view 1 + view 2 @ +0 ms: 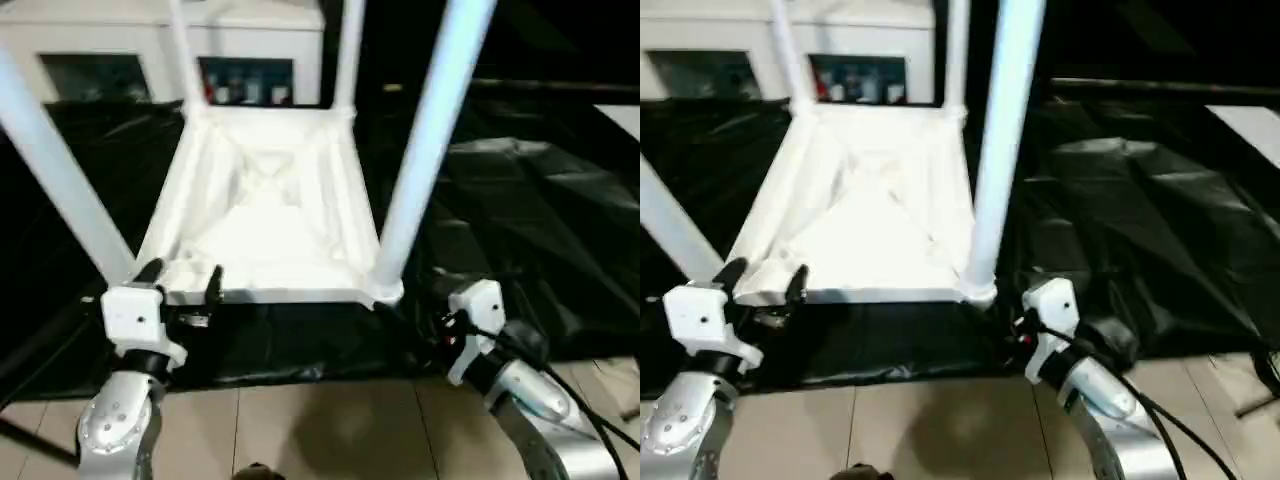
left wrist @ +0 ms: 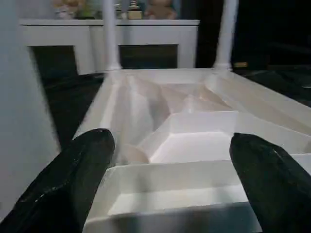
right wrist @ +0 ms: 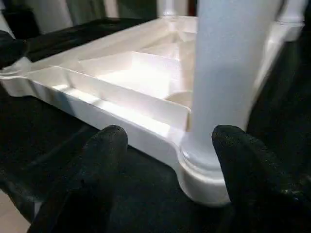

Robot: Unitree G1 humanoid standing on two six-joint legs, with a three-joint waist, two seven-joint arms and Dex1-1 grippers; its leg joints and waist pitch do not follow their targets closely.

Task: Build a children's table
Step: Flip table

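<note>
The children's table (image 1: 265, 215) lies upside down on a black sheet (image 1: 520, 230) spread over a work table, its ribbed underside facing up. All four legs stand upright in the corner sockets: the near right leg (image 1: 425, 140), the near left leg (image 1: 55, 165), the far left leg (image 1: 185, 55) and the far right leg (image 1: 347, 55). The near edge of the top runs close to the sheet's near edge, with pale floor tiles (image 1: 320, 430) below.

The left gripper (image 1: 180, 283) sits at the near left corner of the top, just beside the rim. Its jaws stand wide open and hold nothing. In the left wrist view the two black fingers (image 2: 73, 184) flank the near rim and the ribbed compartments behind it, with a clear gap to the plastic on each side.

The right gripper (image 1: 1025, 318) sits at the near right corner, just beside the socket that carries the near right leg. Its jaws stand partly open (less wide than the left) and hold nothing. In the right wrist view the fingers (image 3: 92, 179) straddle the rounded socket and the leg base; contact with the plastic cannot be confirmed.

A white cabinet (image 1: 150, 50) with dark glass doors stands behind the far edge of the sheet.
</note>
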